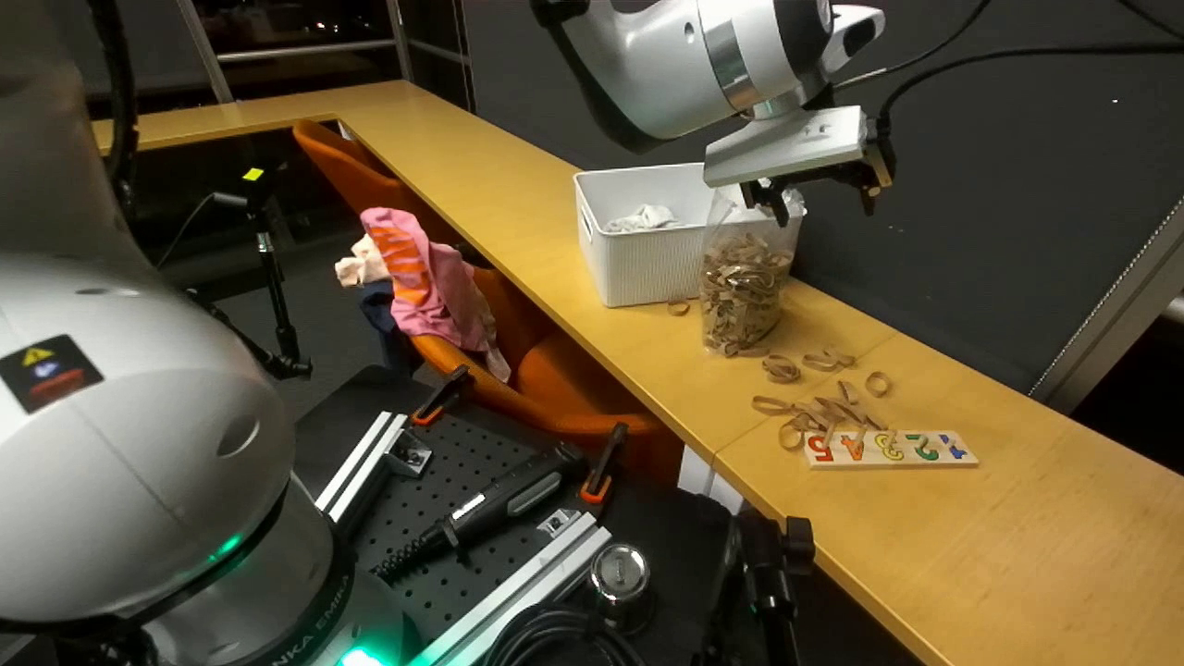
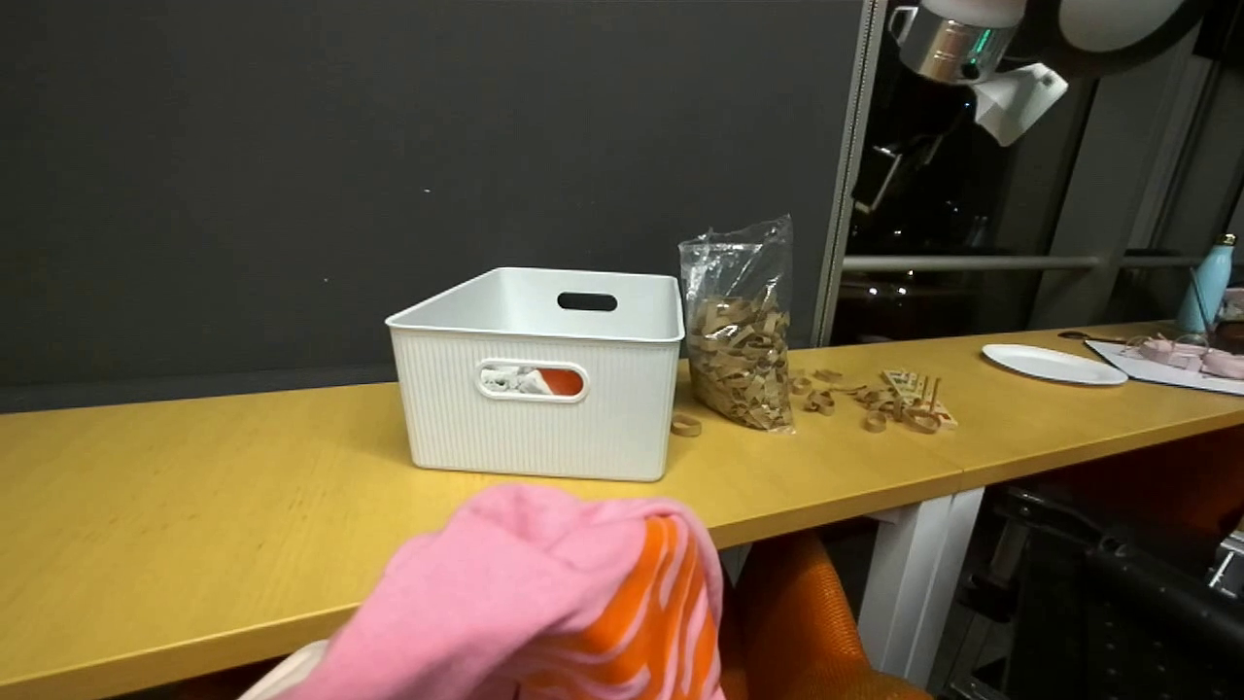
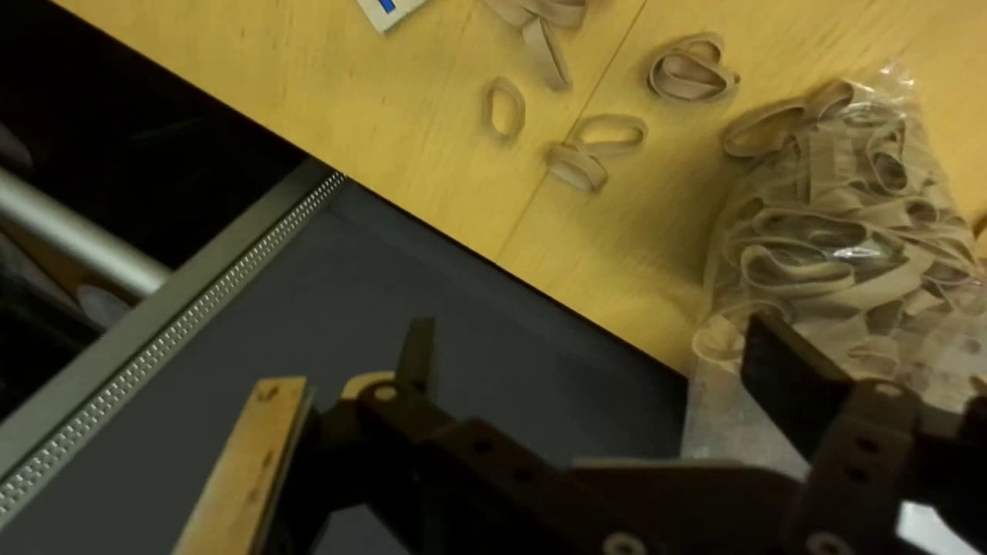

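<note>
My gripper [image 3: 590,331] stands open with its fingers wide apart and nothing between them. It hangs in the air above the table's back edge. Nearest to it is a clear plastic bag [image 3: 840,231] filled with tan loops; one finger overlaps the bag in the wrist view. In an exterior view, the bag [image 2: 743,360] stands upright, lower than the gripper and apart from it. Loose tan loops [image 1: 832,412] lie in front of the bag. Some rest against a small board with coloured numbers [image 1: 893,453], whose corner [image 3: 389,11] shows in the wrist view.
A white bin [image 2: 544,418] with a white cloth [image 1: 643,219] inside stands beside the bag. A dark wall panel [image 1: 971,203] rises behind the table. A pink towel [image 1: 444,287] hangs over an orange chair. Farther along are a white plate [image 2: 1054,366] and a blue bottle [image 2: 1205,287].
</note>
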Motion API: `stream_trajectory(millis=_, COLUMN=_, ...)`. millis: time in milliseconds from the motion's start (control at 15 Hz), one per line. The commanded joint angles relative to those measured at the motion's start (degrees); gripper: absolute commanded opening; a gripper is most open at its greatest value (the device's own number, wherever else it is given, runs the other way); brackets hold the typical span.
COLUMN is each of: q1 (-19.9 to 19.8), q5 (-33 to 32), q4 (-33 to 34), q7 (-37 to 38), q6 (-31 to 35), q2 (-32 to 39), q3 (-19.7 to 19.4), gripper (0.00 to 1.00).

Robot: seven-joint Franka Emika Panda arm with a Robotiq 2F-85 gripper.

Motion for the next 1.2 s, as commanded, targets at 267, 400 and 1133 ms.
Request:
stream_trajectory(millis=267, q1=-8.03, q5=29.7, q4=2.31, q7=-25.82, q6=-1.28, q2=4.72, q3=4.18, gripper=1.0)
stream_trajectory(millis=400, q1=-9.78, q5=39.34, q4=6.47, q7=-34.12, q6=-4.66, q2=8.94, q3=6.97, gripper=1.0)
stream_trajectory(millis=1133, q1=-13.74, q5=43.03, q4=18.94, q7=-33.14, q6=-24.15, q2=22.61, q3=9.99, gripper=1.0)
